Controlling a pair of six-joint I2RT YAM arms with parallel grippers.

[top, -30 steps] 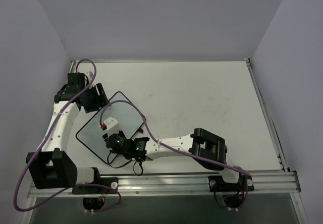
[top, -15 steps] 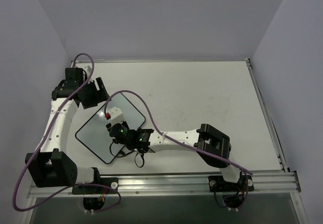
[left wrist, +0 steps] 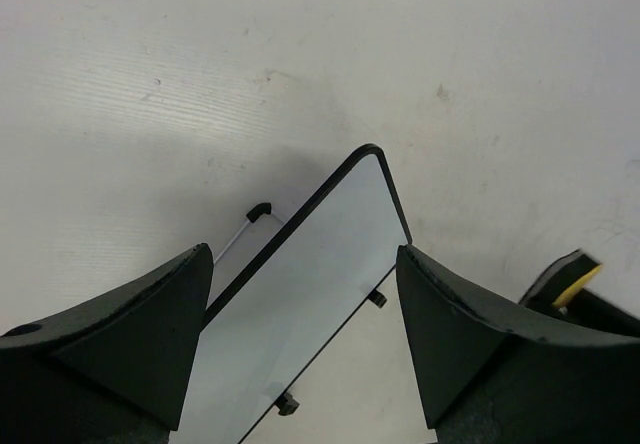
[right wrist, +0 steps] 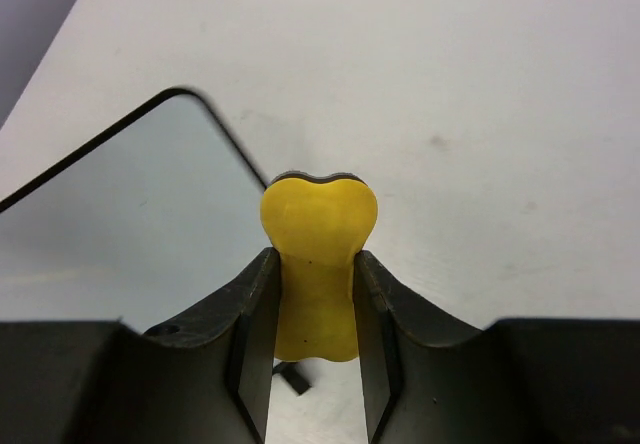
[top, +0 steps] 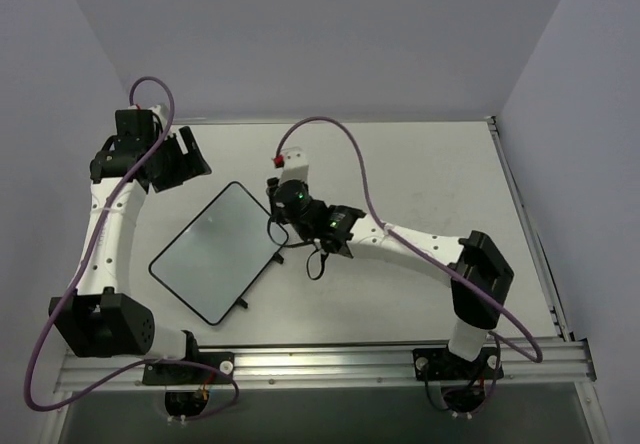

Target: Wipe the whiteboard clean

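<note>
We find the whiteboard [top: 218, 254] propped up at a tilt on the white counter [top: 430, 179], left of the middle and at a slant to the counter's edges. It has a thin black frame and rounded corners. Its glossy face reflects a pale grey, and we can make out no writing on it. Two small black feet [top: 278, 257] stick out from its long edge on the right-arm side. The left claw [left wrist: 302, 252] hangs near the far left corner of the counter, apart from the board, with nothing touching it. Its two dark fingers [left wrist: 130, 334] stand wide apart and hold nothing, and in the left wrist view one rounded end of the board shows on the counter between them. The right arm reaches in from the near right, and the right claw [right wrist: 315, 264] sits just beside the board's far right corner. Its jaws are pressed narrow on a small yellow block [right wrist: 318, 219], which stands upright between them with its notched top end sticking out past the fingertips. In the right wrist view the block lies just past the board's rounded corner, over bare counter rather than over the glossy face. We cannot tell whether it touches the surface. A purple cable [top: 335, 134] loops above each arm.
</note>
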